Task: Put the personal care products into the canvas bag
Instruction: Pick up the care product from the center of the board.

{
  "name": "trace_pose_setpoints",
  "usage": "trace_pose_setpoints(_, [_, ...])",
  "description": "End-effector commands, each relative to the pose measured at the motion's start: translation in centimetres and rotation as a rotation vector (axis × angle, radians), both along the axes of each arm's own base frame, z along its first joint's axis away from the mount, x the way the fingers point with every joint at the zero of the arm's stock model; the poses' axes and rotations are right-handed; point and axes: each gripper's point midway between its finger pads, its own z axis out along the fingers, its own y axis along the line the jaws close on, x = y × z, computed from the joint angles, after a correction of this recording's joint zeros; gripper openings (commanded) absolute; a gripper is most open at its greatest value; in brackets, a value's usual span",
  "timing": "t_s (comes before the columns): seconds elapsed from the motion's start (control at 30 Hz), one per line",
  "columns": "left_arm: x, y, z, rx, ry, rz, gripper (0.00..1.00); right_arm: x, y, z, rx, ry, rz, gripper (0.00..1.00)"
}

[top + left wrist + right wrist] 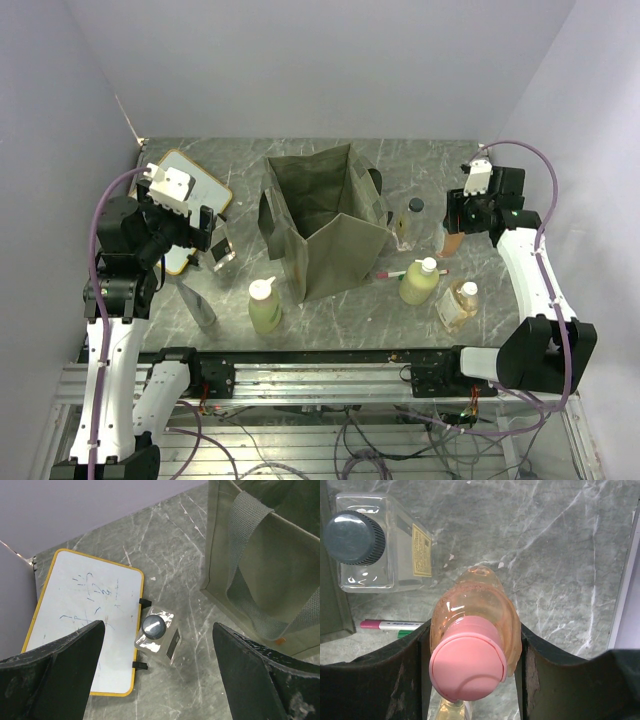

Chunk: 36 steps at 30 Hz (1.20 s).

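Note:
The olive canvas bag (325, 220) stands open at the table's middle. My right gripper (455, 228) is shut on the slim orange bottle (475, 610) with a pink cap, held upright right of the bag. A clear black-lidded bottle (375, 550) stands beside it. My left gripper (157, 680) is open and empty above a small black-lidded jar (155, 630) left of the bag (265, 570). Two yellow-green bottles (265, 308) (420, 282), the amber square bottle (458, 303) and the grey tube (197, 305) stand or lie near the front.
The yellow-framed whiteboard (85, 620) lies at the back left, touching the jar's side. A red-and-white pen (410, 272) and a green pen lie right of the bag's front corner; they also show in the right wrist view (390, 626). Purple walls close the back and sides.

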Motion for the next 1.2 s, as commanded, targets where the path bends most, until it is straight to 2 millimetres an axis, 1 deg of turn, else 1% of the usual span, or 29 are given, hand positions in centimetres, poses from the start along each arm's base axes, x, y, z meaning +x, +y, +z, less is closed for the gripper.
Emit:
trace_pose_setpoints(0.0, [-0.1,-0.2,0.3,0.002,-0.011,-0.02,1.0,1.8,0.2,5.4,-0.01,-0.173,0.029,0.0])
trace_pose_setpoints(0.3, [0.0,-0.3,0.1,-0.004,-0.005,-0.023,1.0,1.7,0.7,5.5,0.004,-0.165,0.052,0.0])
trace_pose_setpoints(0.5, [0.1,-0.2,0.0,0.0,-0.001,-0.023,0.99,1.7,0.8,6.3,0.007,-0.179,0.05,0.0])
trace_pose_setpoints(0.67, [0.1,-0.2,0.1,0.005,-0.003,-0.022,0.99,1.4,1.2,7.7,0.016,-0.197,0.057,0.0])
trace_pose_setpoints(0.73, [0.1,-0.1,0.1,0.009,-0.004,-0.021,1.0,1.3,1.4,8.6,0.021,-0.211,0.062,0.0])
trace_pose_setpoints(0.9, [0.2,0.0,-0.3,0.029,0.003,-0.02,1.0,1.0,1.6,11.8,0.027,-0.252,0.04,0.0])
trace_pose_setpoints(1.07, [0.4,-0.1,-0.6,0.028,0.022,-0.031,1.0,0.9,2.1,16.2,0.029,-0.329,0.043,0.0])
trace_pose_setpoints(1.17, [0.8,-0.2,-0.7,0.028,0.032,-0.035,1.0,1.1,2.8,19.2,0.033,-0.379,0.059,0.0])
